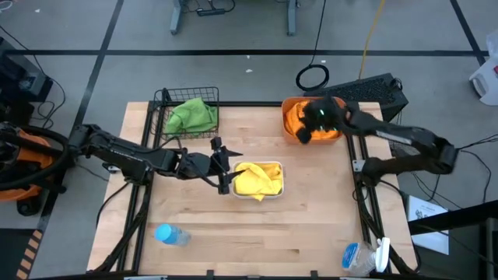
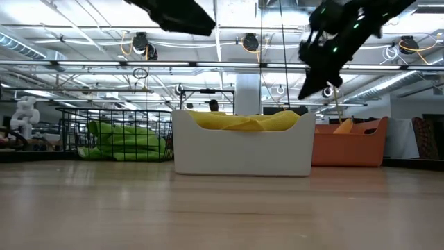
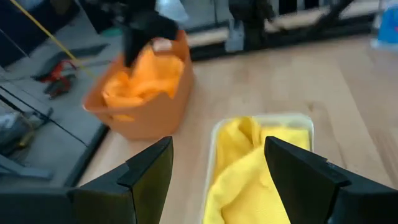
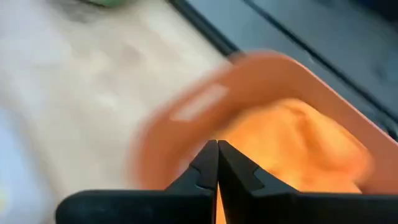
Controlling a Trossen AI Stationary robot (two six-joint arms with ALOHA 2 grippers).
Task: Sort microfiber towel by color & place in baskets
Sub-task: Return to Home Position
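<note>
Yellow towels (image 1: 258, 179) lie heaped in the white tray (image 1: 278, 166), also seen in the low view (image 2: 243, 121). Green towels (image 1: 191, 115) fill the black wire basket (image 1: 163, 99). Orange towels (image 3: 142, 78) sit in the orange tub (image 1: 288, 109). My left gripper (image 1: 226, 166) hovers open at the tray's left end, above the yellow towels (image 3: 249, 168), with nothing between its fingers. My right gripper (image 4: 217, 155) is shut and raised over the orange tub (image 4: 249, 68), high above it in the low view (image 2: 322, 83).
A blue plastic bottle (image 1: 170, 234) lies near the table's near-left corner. A spray bottle (image 1: 362, 257) lies at the near-right corner. A dark keyboard-like object (image 1: 375, 89) sits beyond the far edge. Bare wood stretches across the near half of the table.
</note>
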